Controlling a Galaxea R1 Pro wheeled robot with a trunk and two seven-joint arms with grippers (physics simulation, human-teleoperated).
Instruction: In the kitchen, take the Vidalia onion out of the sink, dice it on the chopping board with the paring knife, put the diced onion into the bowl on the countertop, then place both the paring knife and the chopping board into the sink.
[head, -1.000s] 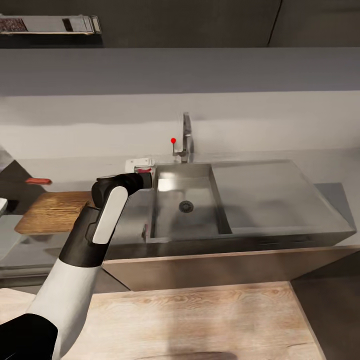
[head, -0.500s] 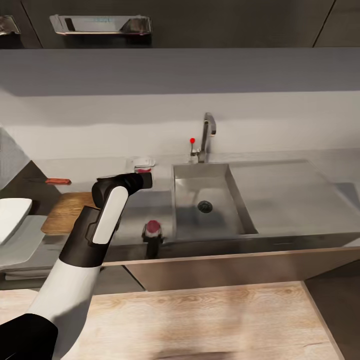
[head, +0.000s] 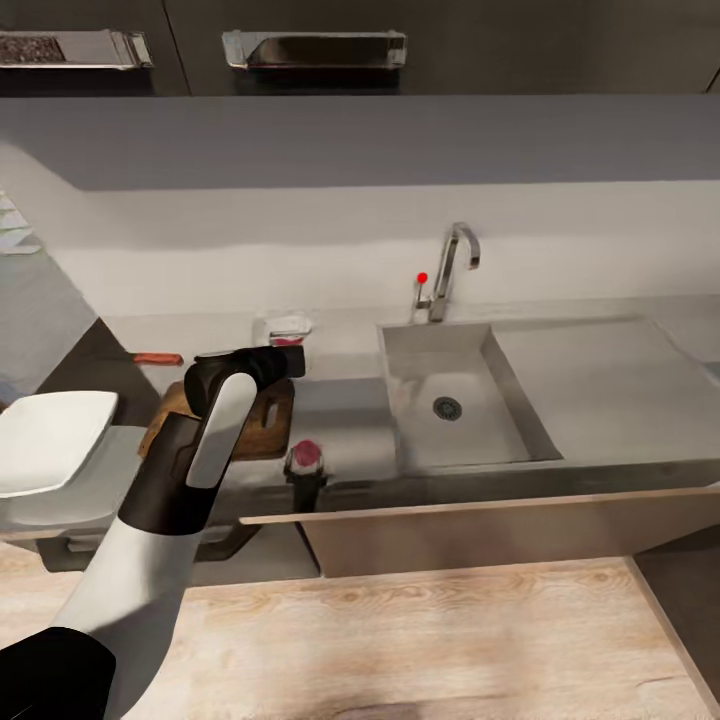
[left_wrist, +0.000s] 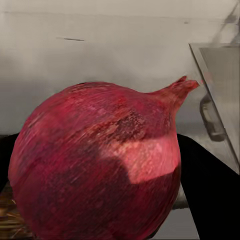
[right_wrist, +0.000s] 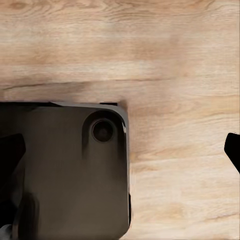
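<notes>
from the head view the left gripper (head: 305, 478) hangs over the countertop's (head: 350, 410) front edge, closed around the vidalia onion (head: 305, 456), between the chopping board (head: 262, 425) and the sink (head: 445, 400). the left wrist view gives the onion (left_wrist: 97, 162) close up, dark fingers (left_wrist: 210, 190) either side. the right wrist view looks at wood floor (right_wrist: 170, 50); its gripper's opening i can't tell.

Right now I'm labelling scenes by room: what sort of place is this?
Most likely a kitchen: a grey steel sink with a curved chrome tap set in a long grey countertop, and a brown wooden chopping board beside it.
</notes>
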